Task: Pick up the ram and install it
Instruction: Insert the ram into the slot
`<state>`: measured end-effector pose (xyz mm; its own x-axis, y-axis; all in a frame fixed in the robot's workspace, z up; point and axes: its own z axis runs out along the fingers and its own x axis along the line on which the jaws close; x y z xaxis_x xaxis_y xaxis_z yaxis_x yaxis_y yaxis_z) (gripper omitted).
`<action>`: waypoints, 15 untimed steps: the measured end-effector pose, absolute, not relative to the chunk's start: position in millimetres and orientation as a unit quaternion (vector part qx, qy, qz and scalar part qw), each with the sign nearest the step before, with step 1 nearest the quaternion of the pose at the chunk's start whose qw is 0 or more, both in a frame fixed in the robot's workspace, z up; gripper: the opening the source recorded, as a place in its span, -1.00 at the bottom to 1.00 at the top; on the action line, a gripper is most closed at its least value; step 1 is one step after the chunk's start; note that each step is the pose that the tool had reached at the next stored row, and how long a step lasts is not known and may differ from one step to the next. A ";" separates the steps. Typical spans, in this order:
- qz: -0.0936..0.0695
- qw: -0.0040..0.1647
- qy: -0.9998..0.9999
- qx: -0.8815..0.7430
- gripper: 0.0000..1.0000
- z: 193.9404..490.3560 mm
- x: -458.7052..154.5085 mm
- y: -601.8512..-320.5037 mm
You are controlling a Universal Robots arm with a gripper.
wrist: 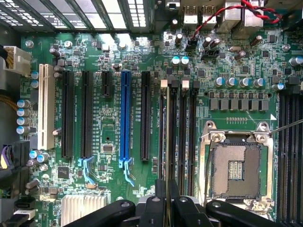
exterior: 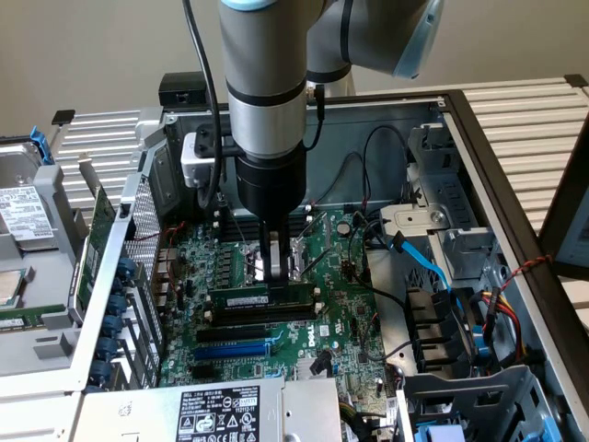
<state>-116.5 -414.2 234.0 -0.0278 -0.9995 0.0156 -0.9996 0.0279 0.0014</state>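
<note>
The ram point(exterior: 241, 300) is seen standing on its long edge on the motherboard point(exterior: 345, 304), its white label turned toward the exterior camera. In the wrist view the ram point(wrist: 167, 127) is seen edge-on as a thin line running along the outermost of the black memory slots point(wrist: 182, 132), the one next to a long black expansion slot point(wrist: 146, 116). Whether it is fully seated cannot be told. It is gripped by the hand point(exterior: 276, 276), whose fingers point(wrist: 156, 201) are closed narrowly on its two faces, toward the end at the exterior view's right. The blue slot point(exterior: 230, 351) is found one slot further from the ram, beyond that black expansion slot. The CPU socket point(wrist: 235, 168) is set on the opposite side of the memory slots, with its metal frame visible. All of this is enclosed by the open case point(exterior: 479, 184), and blue cables point(exterior: 425, 267) are seen looping inside it at the exterior view's right.
</note>
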 end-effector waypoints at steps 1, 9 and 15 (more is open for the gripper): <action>0.005 0.006 -0.717 0.697 -0.73 233.9 -116.5 -414.2; 0.005 0.006 -0.717 0.697 -0.73 231.8 -116.3 -414.5; 0.005 0.006 -0.717 0.697 -0.73 231.3 -116.3 -414.4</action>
